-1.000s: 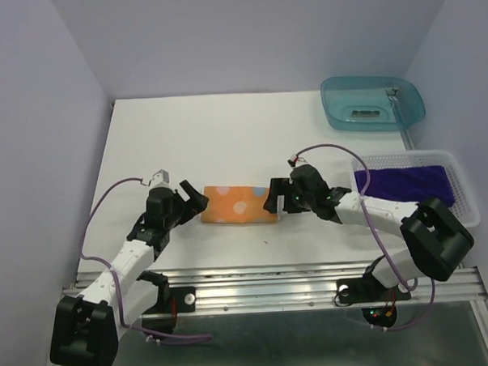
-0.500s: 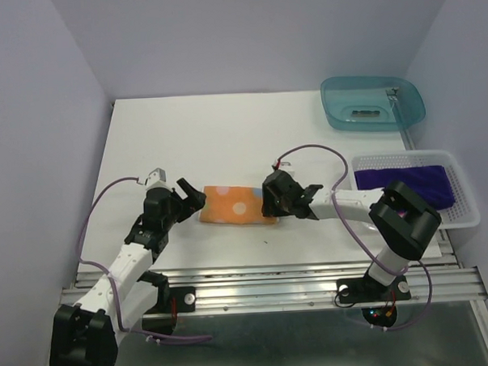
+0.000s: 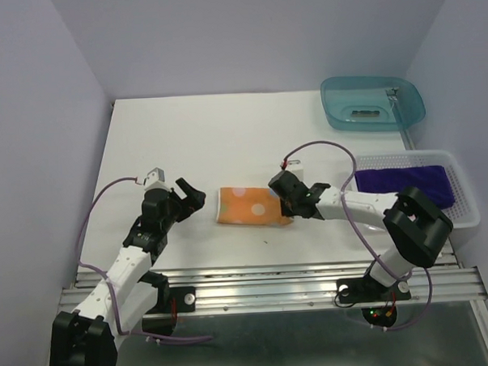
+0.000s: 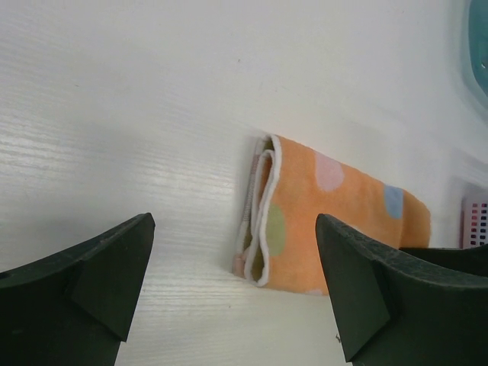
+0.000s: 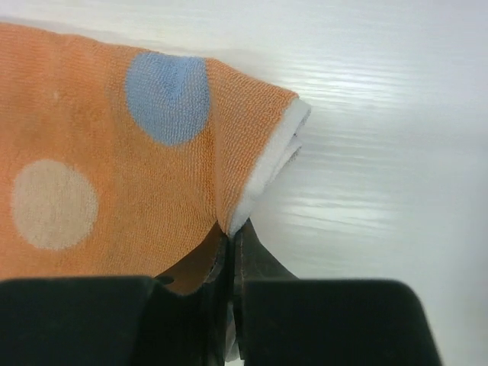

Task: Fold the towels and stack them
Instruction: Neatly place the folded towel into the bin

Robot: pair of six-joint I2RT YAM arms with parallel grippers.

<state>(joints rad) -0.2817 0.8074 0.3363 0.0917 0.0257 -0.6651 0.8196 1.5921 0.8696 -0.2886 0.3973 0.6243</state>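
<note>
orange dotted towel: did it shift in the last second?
Yes. The orange towel has slid right in the top view, toward the white basket, pinched by the right hand.

Pale lilac walls (image 3: 246, 37) enclose the white worktop (image 3: 185, 129) on three sides, a metal rail (image 3: 264, 278) along its near edge.

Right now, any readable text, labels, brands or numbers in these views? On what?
None readable.
The orange dotted towel shows only dots, with no tag or print in any view.
The purple towel and the white basket look plain.
The teal tub holds a dark item too small and blurred to tell whether it bears any marking.
</note>
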